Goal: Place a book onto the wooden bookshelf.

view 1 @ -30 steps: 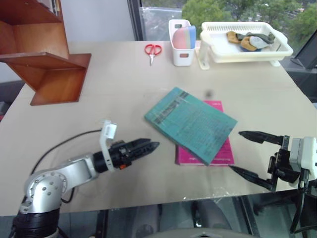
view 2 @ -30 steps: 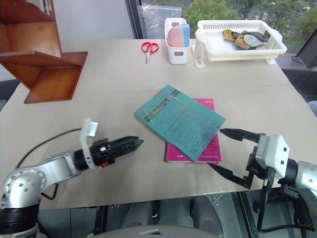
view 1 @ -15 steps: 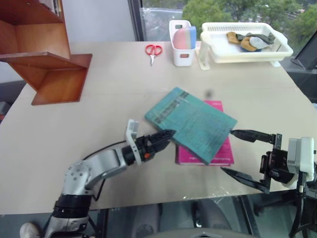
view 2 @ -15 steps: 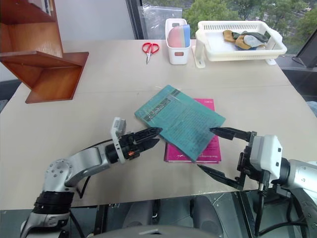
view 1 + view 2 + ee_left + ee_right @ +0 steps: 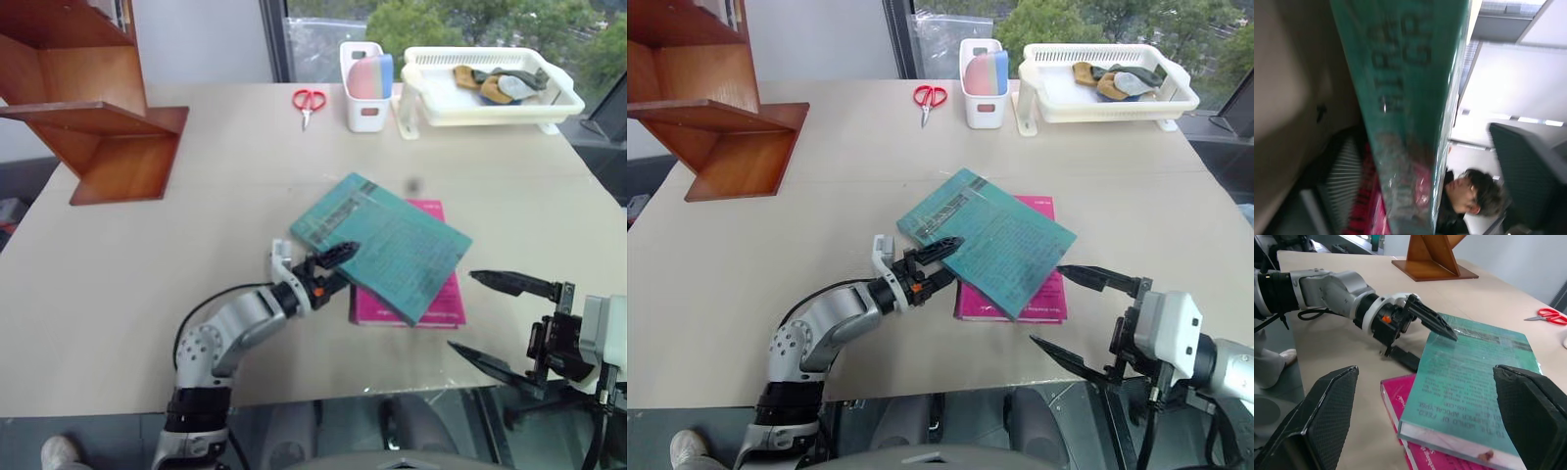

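1. Leftmost, the wooden bookshelf point(image 5: 93, 108) stands at the far left corner of my table point(image 5: 196, 215), its reddish boards and slanted side panel well apart from the books.

2. Nearer me, my left gripper point(image 5: 933, 262) reaches in from the left to the near left edge of the book point(image 5: 380, 245); the right wrist view shows one black finger point(image 5: 1432, 323) lying over the teal cover and the other under that edge, so the fingers straddle it, though I cannot tell whether they have clamped down yet.

3. At mid-table the book lies flat and skewed, resting on top of a magenta-pink book point(image 5: 436, 305) that pokes out along its near and right sides (the left wrist view catches the teal cover's dark lettering edge-on, with a person point(image 5: 1469, 196) seated beyond it).

4. Along the far edge, from left to right, sit red-handled scissors point(image 5: 309, 102), a white bin point(image 5: 364, 96) holding pink and blue items, and a white slotted basket point(image 5: 490, 88) with a few objects inside.

5. At right, my right gripper point(image 5: 495, 318) hovers near the table's front edge, just beside the books' right corner and touching neither; its two fingers are spread wide with nothing between them.
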`<action>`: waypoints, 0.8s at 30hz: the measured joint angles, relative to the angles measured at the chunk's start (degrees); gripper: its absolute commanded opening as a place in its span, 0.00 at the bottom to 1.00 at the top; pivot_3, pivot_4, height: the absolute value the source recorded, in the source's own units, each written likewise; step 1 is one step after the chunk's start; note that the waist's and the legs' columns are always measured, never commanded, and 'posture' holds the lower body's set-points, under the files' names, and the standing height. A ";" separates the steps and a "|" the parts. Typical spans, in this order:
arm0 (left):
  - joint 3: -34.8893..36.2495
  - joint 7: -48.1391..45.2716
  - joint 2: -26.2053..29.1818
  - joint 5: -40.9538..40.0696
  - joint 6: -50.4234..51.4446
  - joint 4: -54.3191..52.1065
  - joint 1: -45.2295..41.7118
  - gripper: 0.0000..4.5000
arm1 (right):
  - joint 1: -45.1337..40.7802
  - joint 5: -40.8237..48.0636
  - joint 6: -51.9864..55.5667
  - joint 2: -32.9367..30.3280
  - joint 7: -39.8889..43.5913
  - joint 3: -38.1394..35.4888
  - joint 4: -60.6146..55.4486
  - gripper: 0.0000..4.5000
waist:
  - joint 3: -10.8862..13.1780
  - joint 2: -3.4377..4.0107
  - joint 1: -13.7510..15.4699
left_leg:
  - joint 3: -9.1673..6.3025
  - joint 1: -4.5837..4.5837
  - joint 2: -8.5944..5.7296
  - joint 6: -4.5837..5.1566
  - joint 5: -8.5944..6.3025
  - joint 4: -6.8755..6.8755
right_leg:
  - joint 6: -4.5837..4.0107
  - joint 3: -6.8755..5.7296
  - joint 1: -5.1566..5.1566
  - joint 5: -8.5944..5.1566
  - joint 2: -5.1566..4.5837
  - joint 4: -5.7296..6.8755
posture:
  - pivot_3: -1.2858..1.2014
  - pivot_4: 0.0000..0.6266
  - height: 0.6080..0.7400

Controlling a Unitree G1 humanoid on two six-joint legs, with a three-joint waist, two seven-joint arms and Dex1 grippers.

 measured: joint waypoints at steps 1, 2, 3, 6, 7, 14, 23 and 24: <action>0.22 0.73 -0.94 0.00 -0.55 0.00 0.02 0.51 | 0.94 -0.36 -1.37 0.60 0.79 -0.05 0.81 1.00 | -0.07 0.01 0.18 | 0.00 0.00 0.00 0.00 0.00 0.00 | 0.00 0.00 0.01 0.00 0.00 -0.02 | 0.52 0.24 1.00; 0.29 1.03 -1.29 -0.01 -0.85 0.00 0.01 0.42 | 1.32 -0.65 -2.11 0.84 1.29 -0.05 1.49 1.00 | -0.09 0.01 0.23 | -0.01 0.00 -0.01 0.00 0.00 0.00 | 0.00 0.00 0.01 0.00 0.00 -0.02 | 0.52 0.24 1.00; 0.43 1.11 -1.46 -0.07 -0.89 0.00 -0.02 0.30 | 2.17 -0.94 -3.16 0.95 1.89 -0.09 2.16 1.00 | -0.13 0.04 0.21 | 0.00 0.00 -0.01 0.00 0.00 0.00 | 0.00 0.01 0.01 0.00 0.00 -0.02 | 0.52 0.24 1.00; 1.53 0.59 -2.01 -1.17 -0.65 -0.23 -0.56 0.16 | 4.77 -1.53 -7.17 2.43 4.41 -1.33 4.23 1.00 | -0.38 0.08 0.28 | -0.02 0.02 -0.01 0.00 0.00 0.01 | -0.01 -0.02 0.03 -0.01 0.01 -0.02 | 0.52 0.24 1.00; 1.94 0.53 -1.95 -1.24 -0.54 -0.40 -0.68 0.16 | 5.24 -1.65 -8.12 2.67 5.07 -1.86 5.02 1.00 | -0.46 0.08 0.28 | -0.02 0.05 -0.01 0.00 0.00 0.01 | -0.04 -0.01 0.06 -0.02 0.01 -0.03 | 0.52 0.24 1.00; 7.98 -4.89 3.98 -0.27 3.80 -0.05 -0.76 0.16 | 6.69 -1.99 -16.92 4.86 11.66 -2.47 14.37 1.00 | -0.52 0.11 0.07 | -0.03 0.16 0.03 0.00 0.00 0.00 | -0.26 0.00 0.13 -0.13 0.06 -0.04 | 0.52 0.24 1.00; 6.29 -43.35 37.59 36.22 1.26 -0.54 -23.12 0.16 | -3.40 -2.01 -17.56 3.50 12.06 2.63 19.39 1.00 | -0.37 0.14 -0.04 | 0.14 -0.04 -0.03 -0.07 0.00 -0.08 | -0.22 0.06 -0.08 -0.09 0.00 -0.24 | 0.52 0.24 1.00; 3.03 -51.47 40.61 45.77 -5.06 -0.50 -27.52 0.16 | -8.47 -2.33 -14.58 2.24 9.25 5.75 16.58 1.00 | -0.35 0.17 -0.25 | 0.15 -0.06 -0.03 -0.08 0.01 -0.13 | -0.21 0.07 -0.11 -0.08 0.00 -0.25 | 0.52 0.24 1.00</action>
